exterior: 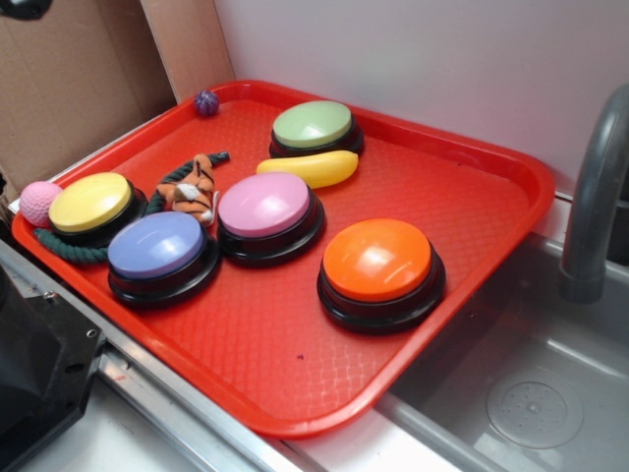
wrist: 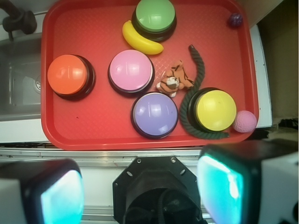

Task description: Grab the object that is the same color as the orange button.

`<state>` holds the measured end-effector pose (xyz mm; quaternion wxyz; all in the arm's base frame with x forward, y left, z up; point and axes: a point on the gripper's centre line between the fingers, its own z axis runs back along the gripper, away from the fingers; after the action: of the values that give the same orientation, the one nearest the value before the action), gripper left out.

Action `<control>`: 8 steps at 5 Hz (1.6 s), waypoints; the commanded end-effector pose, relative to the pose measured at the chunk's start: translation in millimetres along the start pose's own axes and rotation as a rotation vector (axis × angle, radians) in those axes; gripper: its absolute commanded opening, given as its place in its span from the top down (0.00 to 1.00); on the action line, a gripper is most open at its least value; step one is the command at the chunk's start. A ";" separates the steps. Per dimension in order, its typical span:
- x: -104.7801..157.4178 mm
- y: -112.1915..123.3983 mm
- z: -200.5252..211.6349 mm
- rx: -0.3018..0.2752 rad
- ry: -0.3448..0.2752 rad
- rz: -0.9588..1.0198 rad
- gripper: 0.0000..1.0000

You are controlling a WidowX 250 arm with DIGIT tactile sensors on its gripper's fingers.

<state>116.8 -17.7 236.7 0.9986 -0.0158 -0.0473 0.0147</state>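
My hand (wrist: 140,196) hung high above the tray's near edge, fingers (wrist: 60,196) spread wide apart, gripping nothing. Red tray (wrist: 93,126) lay below, beside the sink (wrist: 18,79).

Nearest row on the tray: purple button (wrist: 154,115), yellow button (wrist: 216,110) with the dark green rope (wrist: 187,116) curling round its base, pink ball (wrist: 245,121) just inside the tray's corner.

Next: orange button (wrist: 68,74) toward the sink side, well apart from the tiger toy (wrist: 174,80). The tiger lay on its side between the pink button (wrist: 131,70), the purple button and the rope, just beside all three.

Farthest: yellow banana (wrist: 140,41) touching the green button (wrist: 155,15); small purple ball (wrist: 235,19) in the far corner.
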 end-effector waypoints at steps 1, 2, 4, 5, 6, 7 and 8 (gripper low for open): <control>0.0 0.0 0.0 0.000 0.000 0.000 0.00; 14.5 10.9 -10.8 0.029 -0.063 -0.049 0.00; 44.1 43.7 -45.6 0.049 -0.103 -0.198 0.00; 67.4 60.9 -72.1 0.088 -0.152 -0.276 0.00; 80.9 76.4 -96.9 0.047 -0.187 -0.369 0.00; 89.0 87.0 -121.0 0.018 -0.199 -0.426 0.00; 100.3 89.4 -144.2 0.019 -0.223 -0.520 0.00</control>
<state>221.4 70.1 90.1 0.9596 -0.0053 -0.1448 -0.2411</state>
